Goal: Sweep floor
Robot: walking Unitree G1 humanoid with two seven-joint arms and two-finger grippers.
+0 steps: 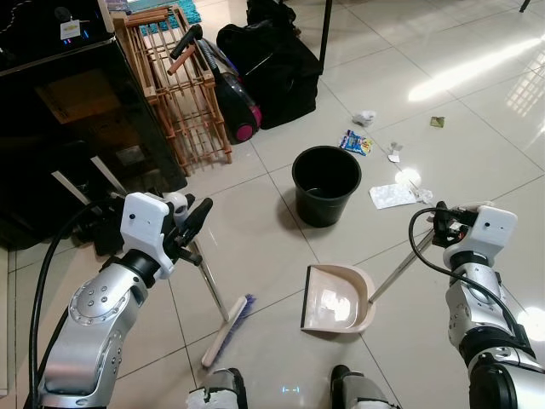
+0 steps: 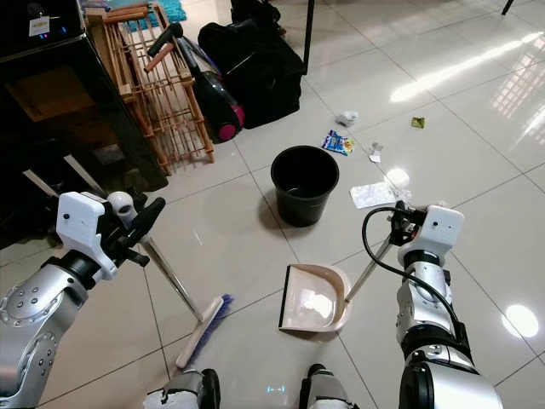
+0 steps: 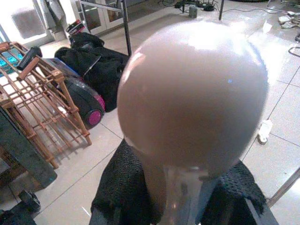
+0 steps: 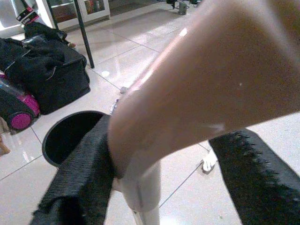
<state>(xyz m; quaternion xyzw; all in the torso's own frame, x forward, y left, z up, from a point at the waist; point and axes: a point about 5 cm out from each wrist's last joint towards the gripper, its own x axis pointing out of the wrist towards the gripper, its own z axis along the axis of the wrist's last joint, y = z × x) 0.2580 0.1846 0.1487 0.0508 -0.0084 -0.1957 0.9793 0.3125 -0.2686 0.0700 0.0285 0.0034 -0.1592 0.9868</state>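
You are looking down at a glossy floor (image 1: 477, 94) of large pale tiles with window glare across it. Take the black bucket (image 1: 326, 183) as your landmark, standing upright and open. Beyond it and to the right, litter is scattered on the tiles: a blue wrapper (image 1: 356, 142), a crumpled white scrap (image 1: 364, 118), a small green bit (image 1: 437, 122) and a flat white packet (image 1: 393, 196) just beside the bucket's right. To the bucket's far left stands a wooden rack (image 1: 183, 94) against a dark cabinet (image 1: 60, 102), with a black-and-pink vacuum (image 1: 230, 94) and a black bag (image 1: 272, 68) between the rack and the bucket.

The dustpan (image 1: 338, 298) lies flat on the tiles on the near side of the bucket, its pale tray facing up, its metal handle rising to the right. Your right gripper (image 4: 159, 168) is open around the handle's top end; in the right wrist view the 2 black fingers (image 4: 79, 178) sit either side of it, with a gap between the grip and the right finger.

The broom (image 1: 228, 328) rests its purple-bristled head on the floor near-left of the bucket, just left of the dustpan but apart from it. Your left gripper (image 1: 189, 228) clamps the upper end of its pole, and the rounded pole cap looms between the fingers (image 3: 117, 197) in the left wrist view.
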